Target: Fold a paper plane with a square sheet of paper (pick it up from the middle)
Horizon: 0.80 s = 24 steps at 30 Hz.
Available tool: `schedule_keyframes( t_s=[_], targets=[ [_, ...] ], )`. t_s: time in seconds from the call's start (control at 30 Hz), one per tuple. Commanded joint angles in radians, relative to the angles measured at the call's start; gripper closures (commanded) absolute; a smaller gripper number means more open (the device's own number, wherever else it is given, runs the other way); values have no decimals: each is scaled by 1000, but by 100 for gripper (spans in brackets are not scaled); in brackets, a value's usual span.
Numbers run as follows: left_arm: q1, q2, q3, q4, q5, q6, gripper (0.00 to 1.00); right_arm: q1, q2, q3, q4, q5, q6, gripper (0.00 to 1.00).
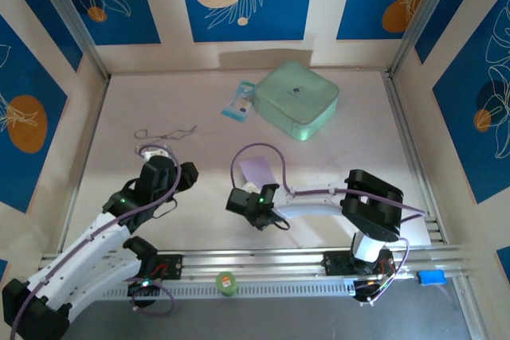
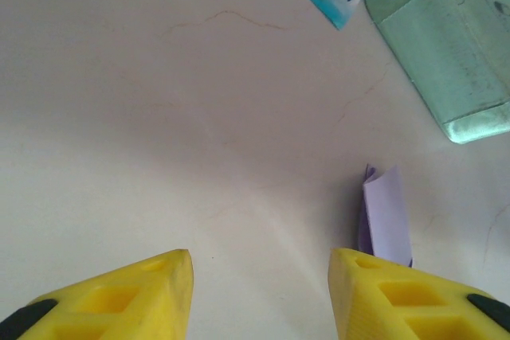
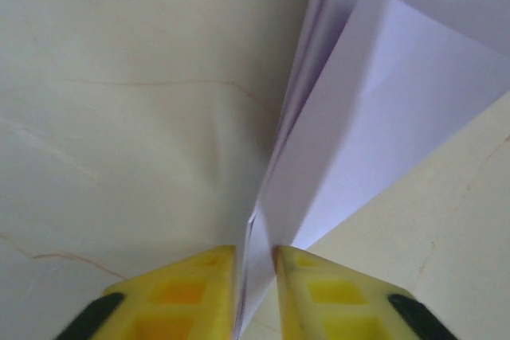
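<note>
Pale counter [image 1: 351, 157] is carrying the folded paper sheet [image 1: 256, 170] on the near side of the mint-green case [image 1: 297, 99], with the right arm the nearer one.
Right gripper [image 3: 255, 256] is straddling the sheet's near edge, the crease running straight away from the jaws. They are standing a slit apart, and I cannot tell whether they are pinching. Left gripper [image 2: 259, 264] is hovering farther left of the case, jaws wide and empty, the sheet lying just beyond its right fingertip.

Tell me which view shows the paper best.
Right wrist: the paper is close up, its folded layers plain. Top external shows a small lavender patch; left wrist, a narrow strip.
</note>
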Motion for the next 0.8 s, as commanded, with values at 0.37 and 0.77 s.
schedule_keyframes(
  t_s=[0.37, 0.77],
  targets=[
    [12, 137, 12, 107, 131, 13, 51, -131, -424, -237, 342, -243, 21, 50],
    [11, 244, 1, 204, 275, -5, 53, -572, -485, -441, 624, -830, 285, 79]
  ],
)
